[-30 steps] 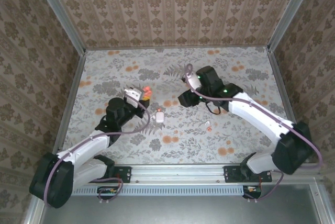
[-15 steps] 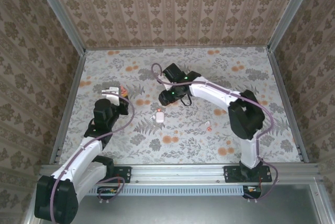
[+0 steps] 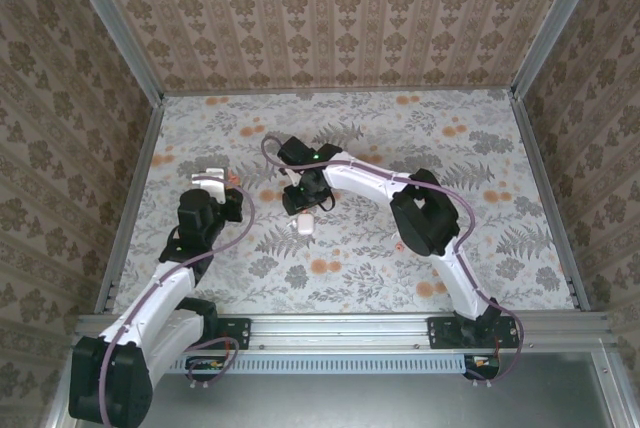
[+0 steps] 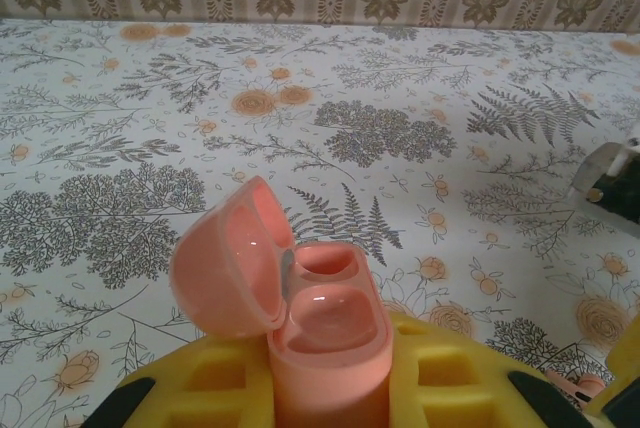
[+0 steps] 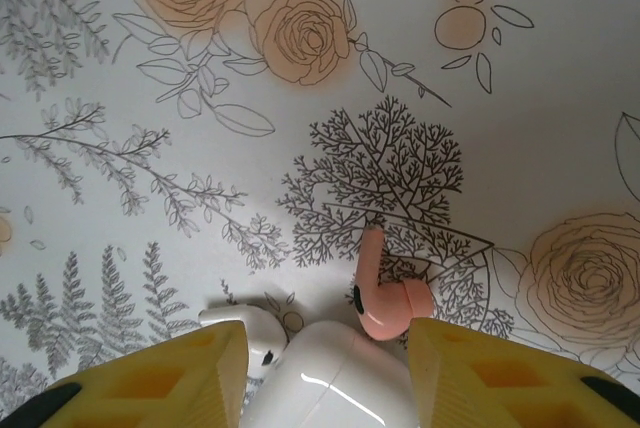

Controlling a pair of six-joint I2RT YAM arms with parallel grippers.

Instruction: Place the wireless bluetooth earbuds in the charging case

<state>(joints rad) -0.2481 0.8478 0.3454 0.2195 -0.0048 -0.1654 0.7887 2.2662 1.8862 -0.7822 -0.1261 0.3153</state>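
Motion since a second ago is mostly the right gripper's [image 3: 303, 206]: it has moved a little leftward and down near the middle of the table [image 3: 480, 148] and now hangs, jaws partly apart, over the white charging case [image 5: 335, 383]. The left gripper [image 4: 325, 378] has drawn back leftward, clamped on an open orange-pink case [image 4: 300, 298]. A pink earbud [image 5: 383, 303] lies on the table just beside the charging case, its stem pointing away from the right fingers and its head nearest the case.
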